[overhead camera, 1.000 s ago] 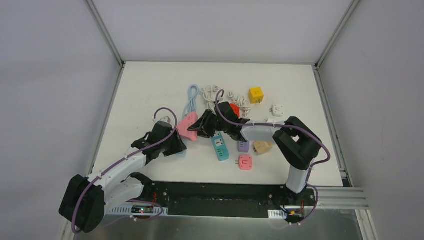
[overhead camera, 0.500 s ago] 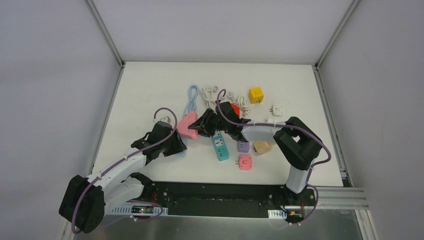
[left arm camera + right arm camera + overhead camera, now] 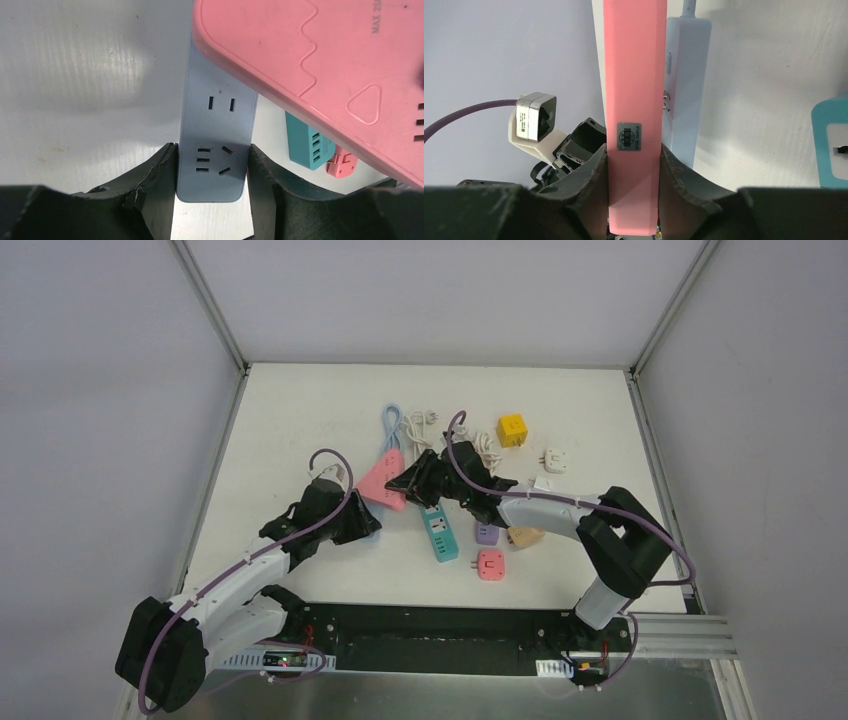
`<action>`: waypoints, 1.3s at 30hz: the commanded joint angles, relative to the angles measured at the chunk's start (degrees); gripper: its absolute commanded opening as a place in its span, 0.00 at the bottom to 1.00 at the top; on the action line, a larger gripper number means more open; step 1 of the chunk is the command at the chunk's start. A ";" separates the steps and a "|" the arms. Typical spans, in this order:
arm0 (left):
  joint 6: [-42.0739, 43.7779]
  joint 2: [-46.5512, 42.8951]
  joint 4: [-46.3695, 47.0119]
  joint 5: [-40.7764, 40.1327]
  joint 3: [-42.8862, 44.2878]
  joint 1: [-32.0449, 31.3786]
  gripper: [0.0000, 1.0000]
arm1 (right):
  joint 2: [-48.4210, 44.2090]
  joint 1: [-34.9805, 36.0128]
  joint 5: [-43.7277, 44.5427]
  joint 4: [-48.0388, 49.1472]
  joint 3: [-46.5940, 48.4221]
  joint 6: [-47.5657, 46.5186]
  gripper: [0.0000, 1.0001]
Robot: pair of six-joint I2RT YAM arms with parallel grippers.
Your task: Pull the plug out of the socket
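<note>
White worktop (image 3: 75, 65) behind everything in the left wrist view. Left end effector (image 3: 212, 162) partly open, both fingers (image 3: 160, 175) pressed against the long sides of the light-blue socket strip (image 3: 215, 125): gripping it near one end, strip tilted, held up off the worktop. Pink plug (image 3: 310, 60) overhanging the far part of the strip. Beyond, one teal strip (image 3: 306, 142) and one small pink adapter (image 3: 342, 162).

Right wrist view: right end effector (image 3: 633, 156) closed to a narrow gap, clamped on the two flat faces of the pink plug, seen edge-on. Light-blue socket strip just beside it on the right. Metal pins (image 3: 666, 100) showing in the thin gap between plug and strip; cannot tell whether seated or free. Teal strip at the right edge.

Top view: both end effectors together near mid-worktop, pink plug between them, socket strip mostly hidden under plug and left arm. Count: two strips (light-blue, teal); four small adapters (pink, purple adapter (image 3: 487, 533), beige adapter (image 3: 524, 534), white adapter (image 3: 555, 459)); one yellow cube (image 3: 512, 429); one blue cable (image 3: 390, 425); white cable coils (image 3: 420, 423), at least two.
</note>
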 commanded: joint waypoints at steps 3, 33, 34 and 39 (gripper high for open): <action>0.38 0.87 -9.51 -5.77 -1.64 0.68 0.20 | -4.18 -2.40 5.49 6.58 1.07 1.00 0.00; 1.39 -0.45 -11.32 -8.15 -2.02 0.65 0.15 | 11.15 -4.60 -8.15 8.12 11.07 10.06 0.00; 1.42 -0.29 -11.24 -8.14 -1.90 0.68 0.15 | 10.85 -4.46 -8.41 9.00 10.83 7.87 0.00; 0.99 0.23 -11.87 -8.08 -1.16 0.70 0.17 | 7.78 -3.84 -3.80 8.35 7.76 3.07 0.00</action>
